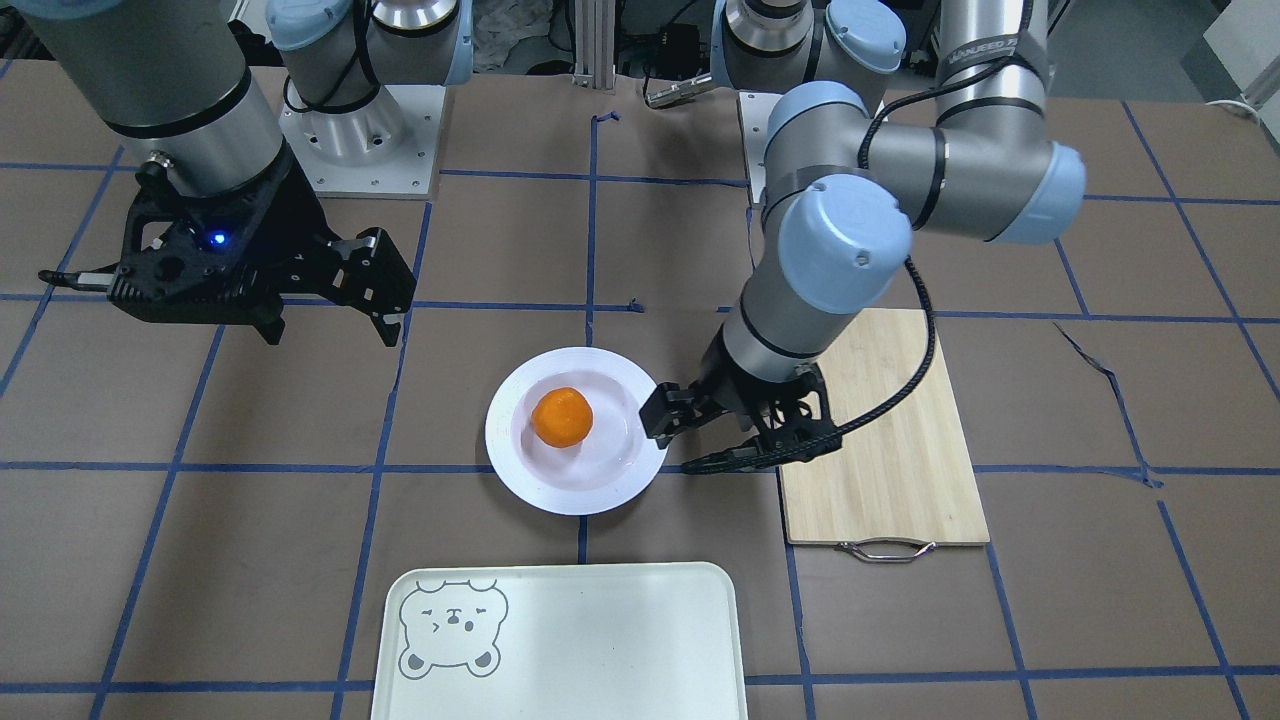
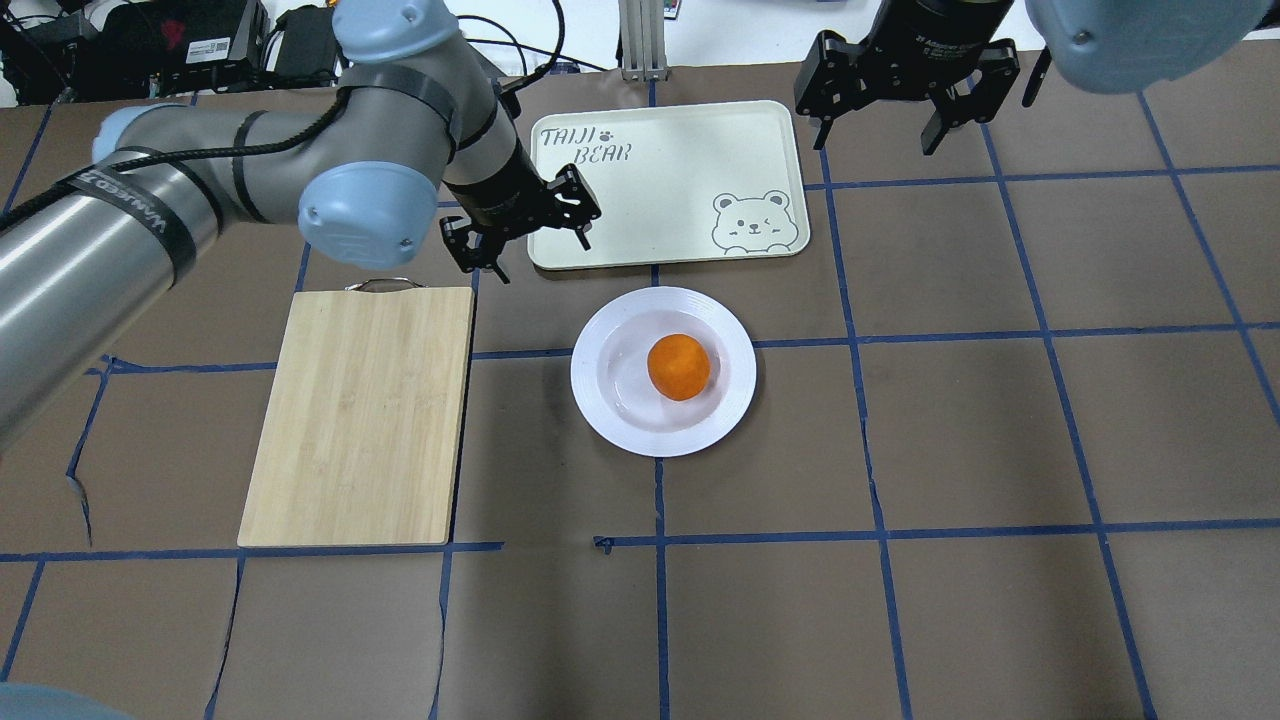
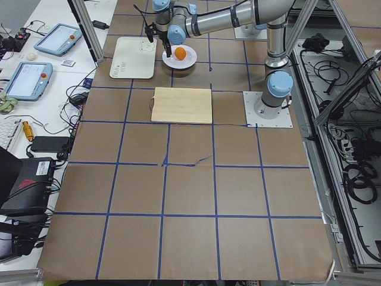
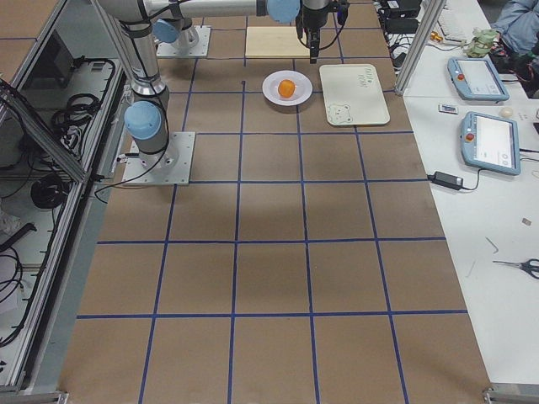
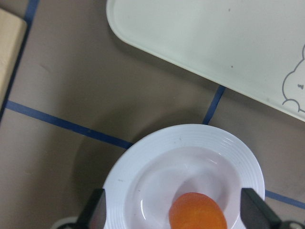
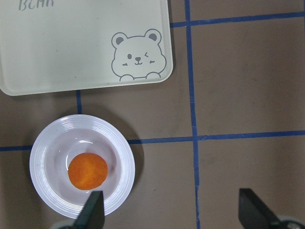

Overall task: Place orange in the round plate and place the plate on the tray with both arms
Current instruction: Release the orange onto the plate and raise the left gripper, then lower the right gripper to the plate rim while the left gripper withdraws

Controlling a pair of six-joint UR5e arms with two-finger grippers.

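Orange [image 2: 679,367] rests in the shallow well of the round plate [image 2: 735,405], slightly toward the robot's right of centre and touching nothing else. The plate lies flat on the brown table [image 2: 950,450], astride a crossing of blue tape lines. The tray [image 2: 660,190] lies beyond the plate on the side away from the robot; its long edge runs near the plate's rim without touching it, and a narrow strip of table shows between them. A bamboo cutting board [image 2: 360,415] lies well apart on the robot's left, its long edge parallel to the tape.

Left gripper [image 2: 545,262] hangs above the table beside the plate's left rim, jaws spread and holding nothing; in its wrist view the two fingers [image 5: 97,212] stand on either side of the plate. Right gripper [image 2: 877,140] hangs high on the robot's right, jaws likewise wide apart and empty. Brown table surface stretches from the plate's right rim outward beneath it.
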